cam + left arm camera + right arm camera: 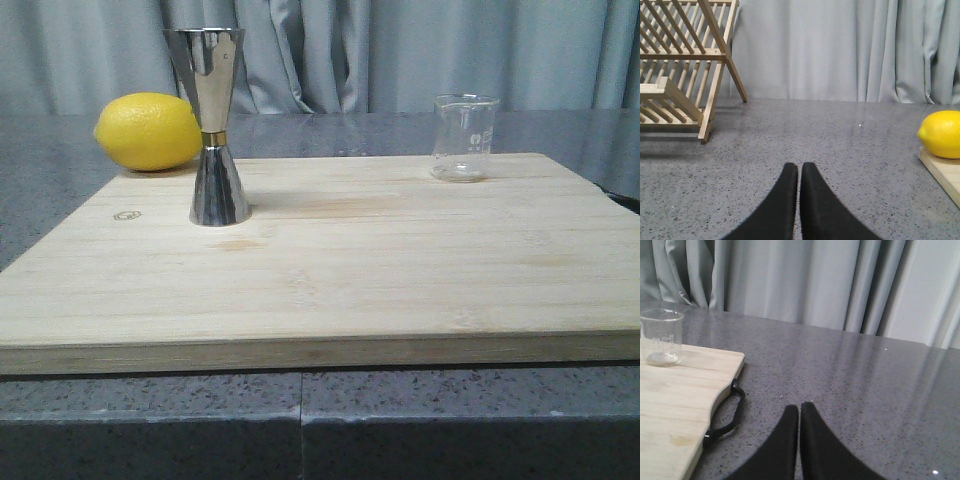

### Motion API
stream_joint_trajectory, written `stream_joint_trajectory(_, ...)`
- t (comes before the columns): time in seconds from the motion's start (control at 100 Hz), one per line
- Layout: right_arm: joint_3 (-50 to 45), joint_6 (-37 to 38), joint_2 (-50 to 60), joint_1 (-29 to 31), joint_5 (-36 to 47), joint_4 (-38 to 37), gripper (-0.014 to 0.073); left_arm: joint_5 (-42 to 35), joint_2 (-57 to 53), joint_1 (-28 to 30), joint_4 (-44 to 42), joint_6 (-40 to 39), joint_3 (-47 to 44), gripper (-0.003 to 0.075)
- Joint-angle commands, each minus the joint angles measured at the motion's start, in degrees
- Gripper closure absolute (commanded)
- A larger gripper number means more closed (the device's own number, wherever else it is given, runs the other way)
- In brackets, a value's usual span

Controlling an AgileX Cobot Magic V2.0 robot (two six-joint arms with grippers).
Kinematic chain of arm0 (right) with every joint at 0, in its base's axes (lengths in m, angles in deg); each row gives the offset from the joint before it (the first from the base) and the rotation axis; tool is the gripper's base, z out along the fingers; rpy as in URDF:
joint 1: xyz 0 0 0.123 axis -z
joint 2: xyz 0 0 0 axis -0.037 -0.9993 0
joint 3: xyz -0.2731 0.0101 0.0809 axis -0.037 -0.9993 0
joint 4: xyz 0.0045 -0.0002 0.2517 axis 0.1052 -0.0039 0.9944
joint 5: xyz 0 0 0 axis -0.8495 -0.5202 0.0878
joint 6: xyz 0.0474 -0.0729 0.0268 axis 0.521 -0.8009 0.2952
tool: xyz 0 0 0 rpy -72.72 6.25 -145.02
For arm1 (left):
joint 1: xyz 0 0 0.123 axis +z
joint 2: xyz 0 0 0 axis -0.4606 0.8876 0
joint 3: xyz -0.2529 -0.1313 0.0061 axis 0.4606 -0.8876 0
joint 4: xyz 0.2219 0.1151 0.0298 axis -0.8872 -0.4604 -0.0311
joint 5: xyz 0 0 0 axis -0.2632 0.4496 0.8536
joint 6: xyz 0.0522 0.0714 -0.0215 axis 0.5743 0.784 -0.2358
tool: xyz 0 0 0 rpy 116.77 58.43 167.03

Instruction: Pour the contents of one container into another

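Board: 1 | jigger: 1, upright, far left | beaker: 1, far right | lemon: 1 | left gripper, right gripper: fingers together, empty.

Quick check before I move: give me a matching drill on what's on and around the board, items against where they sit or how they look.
1 beaker
2 jigger
3 lemon
4 drying rack

a wooden, off the cutting board, on the counter
b clear glass, far right of the board
c yellow, at the board's far left corner
d steel, upright on the board's left

Pairs: 1-b, 2-d, 3-c, 4-a
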Motion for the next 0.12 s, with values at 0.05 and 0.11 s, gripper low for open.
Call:
stream_joint_trajectory(0.05,-0.43,0.07,1.14,0.24,4.19,-0.46,0.0643,-4.19,-1.2,0.1,0.1,-0.08,-1.58,0.0739)
stream_joint_trajectory(0.11,-0.43,0.07,1.14,0.24,4.19,-0.46,0.0643,-4.19,-1.2,0.1,0.1,-0.08,-1.58,0.0739)
